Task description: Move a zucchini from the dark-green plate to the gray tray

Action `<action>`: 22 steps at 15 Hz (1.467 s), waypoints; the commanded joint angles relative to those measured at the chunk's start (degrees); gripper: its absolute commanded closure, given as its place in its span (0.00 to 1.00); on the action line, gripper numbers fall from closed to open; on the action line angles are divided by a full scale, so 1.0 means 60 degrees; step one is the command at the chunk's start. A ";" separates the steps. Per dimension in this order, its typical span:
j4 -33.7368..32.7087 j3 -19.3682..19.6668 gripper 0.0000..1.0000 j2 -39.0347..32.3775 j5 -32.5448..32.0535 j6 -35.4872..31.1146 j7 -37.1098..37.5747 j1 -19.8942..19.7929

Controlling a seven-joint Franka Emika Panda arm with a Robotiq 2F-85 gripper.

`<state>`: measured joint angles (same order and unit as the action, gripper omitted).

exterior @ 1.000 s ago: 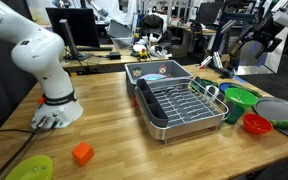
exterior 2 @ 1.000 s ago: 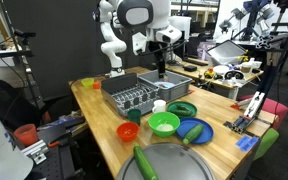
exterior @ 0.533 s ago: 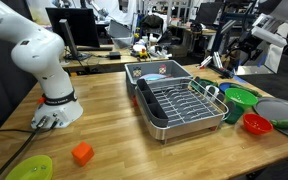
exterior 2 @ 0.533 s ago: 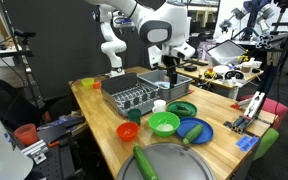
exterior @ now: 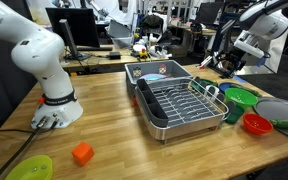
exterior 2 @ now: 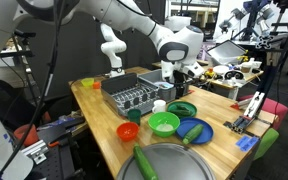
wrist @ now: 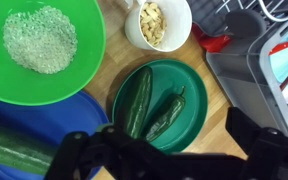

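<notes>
The dark-green plate [wrist: 189, 95] lies under my gripper in the wrist view and holds two slim dark-green vegetables: a zucchini [wrist: 137, 100] on its left and a second one [wrist: 166, 115] beside it. My gripper [wrist: 169, 165] hangs open and empty above the plate's near edge, not touching it. In an exterior view the gripper [exterior 2: 177, 82] is above the dark-green plate [exterior 2: 181, 108]. The gray tray [exterior 2: 189, 168] lies at the table's front edge with a long green vegetable [exterior 2: 145, 162] at its left side. The tray [exterior: 281, 108] also shows in the other exterior view.
A bright green bowl [wrist: 39, 45] of rice and a white cup [wrist: 159, 22] stand next to the plate. A blue plate [exterior 2: 197, 130] carries another green vegetable. The metal pan with wire rack [exterior 2: 134, 93] and a red bowl [exterior 2: 128, 131] are nearby.
The arm has swung toward the plates and lowered; the gripper now hangs over the dark-green plate. No object has moved.
</notes>
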<state>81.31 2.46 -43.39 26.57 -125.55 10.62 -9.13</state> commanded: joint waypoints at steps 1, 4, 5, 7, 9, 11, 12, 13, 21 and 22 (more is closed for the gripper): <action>-0.1576 -0.0299 0.00 -0.1150 0.0061 0.1182 0.0589 -0.0411; -0.2456 -0.0340 0.00 -0.1923 0.0048 0.1933 0.1254 -0.0462; -0.2741 -0.0347 0.00 -0.2172 0.0049 0.2165 0.1513 -0.0454; -0.3219 -0.0371 0.00 -0.2576 0.0056 0.2316 0.1896 -0.0423; -0.2681 -0.0330 0.00 -0.2317 -0.0089 0.1869 0.1691 -0.0332; -0.2913 -0.0338 0.00 -0.2461 -0.0094 0.1936 0.1805 -0.0340; -0.2938 -0.0338 0.00 -0.2451 -0.0092 0.1955 0.1821 -0.0344; -0.2967 -0.0339 0.00 -0.2452 -0.0092 0.1987 0.1829 -0.0348; -0.2811 -0.0235 0.00 -0.2427 0.0072 0.1042 0.2508 -0.0263; -0.2819 -0.0210 0.00 -0.2466 0.0062 0.0855 0.2706 -0.0246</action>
<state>63.81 0.99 -57.95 26.53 -116.95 23.94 -10.77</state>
